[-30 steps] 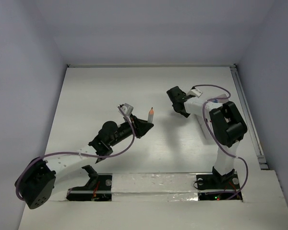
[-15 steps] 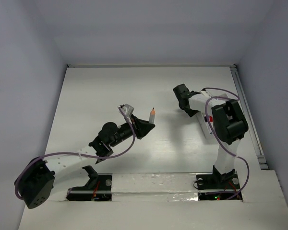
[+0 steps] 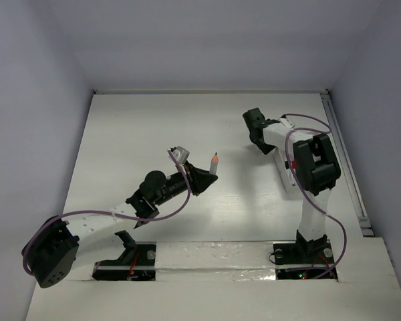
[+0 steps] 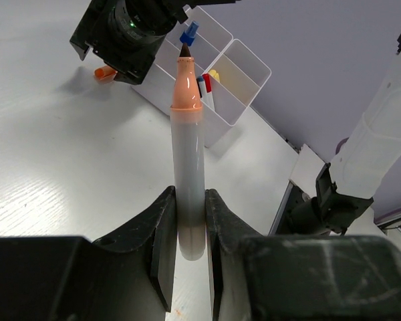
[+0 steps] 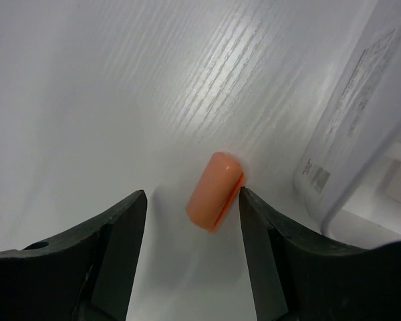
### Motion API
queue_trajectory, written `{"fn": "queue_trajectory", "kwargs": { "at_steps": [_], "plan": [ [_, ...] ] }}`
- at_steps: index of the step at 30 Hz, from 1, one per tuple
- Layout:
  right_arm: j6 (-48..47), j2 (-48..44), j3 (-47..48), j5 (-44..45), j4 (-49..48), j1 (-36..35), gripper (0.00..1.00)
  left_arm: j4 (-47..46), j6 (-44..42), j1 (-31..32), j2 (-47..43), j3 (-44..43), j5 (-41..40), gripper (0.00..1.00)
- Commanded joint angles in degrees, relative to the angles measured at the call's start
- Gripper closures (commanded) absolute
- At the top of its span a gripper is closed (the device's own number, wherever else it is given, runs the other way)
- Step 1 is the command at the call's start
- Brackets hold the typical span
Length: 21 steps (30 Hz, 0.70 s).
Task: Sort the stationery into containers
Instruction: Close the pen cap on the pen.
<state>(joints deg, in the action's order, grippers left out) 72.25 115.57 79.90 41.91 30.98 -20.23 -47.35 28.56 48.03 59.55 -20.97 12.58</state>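
The left gripper (image 4: 189,204) is clamped on the lower barrel of a white marker (image 4: 188,167). Its two black fingers (image 4: 162,231) press against either side, so the marker stands straight out beyond the fingertips, its orange collar and bare dark nib pointing away from the wrist. In the top view this arm reaches toward the middle of the white table (image 3: 140,127) and carries the marker clear above the surface, nib tilted up and toward the far side, well apart from the other arm. The right gripper (image 5: 190,200) is lowered over the far right part of the table with its jaws spread wide, grasping nothing. Its fingers (image 5: 120,227) straddle a small orange cap (image 5: 214,191) that lies on its side on the table, with a plain gap on one side and the other finger close by the cap's end (whether that one touches it cannot be told). Just beside the cap rises a translucent plastic wall with a small printed label. Seen from the left wrist, the containers (image 4: 227,77) are joined white open-topped boxes standing beyond the marker's nib, next to the right gripper. A blue-capped pen (image 4: 189,31) sticks up from the farther part, and red and blue pen ends (image 4: 203,83) and a yellow piece (image 4: 214,75) show in the nearer compartments, though which one holds the yellow piece is unclear.
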Motion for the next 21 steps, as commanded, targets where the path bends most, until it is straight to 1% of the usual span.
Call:
{"fn": "queue_trajectory", "kwargs": {
  "at_steps": [1,5,7,9,10,13,15,17,21],
  "plan": [
    [0.53,1.24,2.8,2.56,5.23,2.56,0.37,-3.8,-0.43,0.75,-0.4,-0.3,0.96,1.0],
    [1.31,1.59,2.81,0.54,6.81,4.06,0.38,-3.71,-0.61,0.75,-0.66,-0.3,1.22,1.0],
    [1.4,1.41,2.11,-0.16,6.64,4.67,0.45,-3.71,-0.69,0.75,-0.75,-0.39,1.31,1.0],
    [-0.17,1.85,2.19,-0.51,5.94,4.67,0.5,-3.71,-0.78,0.75,-0.93,-0.3,1.31,1.0],
    [-2.0,2.2,3.06,-0.78,5.84,4.67,0.53,-3.54,-0.87,0.75,-1.54,-0.21,0.96,1.0],
    [-3.86,4.13,4.21,-1.82,6.29,4.67,0.56,-2.49,-1.48,0.75,-2.77,-0.04,-0.18,1.0],
    [-6.76,4.75,4.13,-2.88,4.44,4.67,0.57,-2.04,-1.92,0.75,-4.17,0.14,-1.15,1.0],
    [-9.82,5.37,4.13,-4.37,2.61,4.67,0.56,-1.95,-2.01,0.75,-4.62,0.4,-1.59,1.0],
    [-13.27,6.25,6.05,-4.47,2.94,4.67,0.54,-2.04,-2.01,0.75,-3.48,0.05,-1.16,1.0]
  ]
}}
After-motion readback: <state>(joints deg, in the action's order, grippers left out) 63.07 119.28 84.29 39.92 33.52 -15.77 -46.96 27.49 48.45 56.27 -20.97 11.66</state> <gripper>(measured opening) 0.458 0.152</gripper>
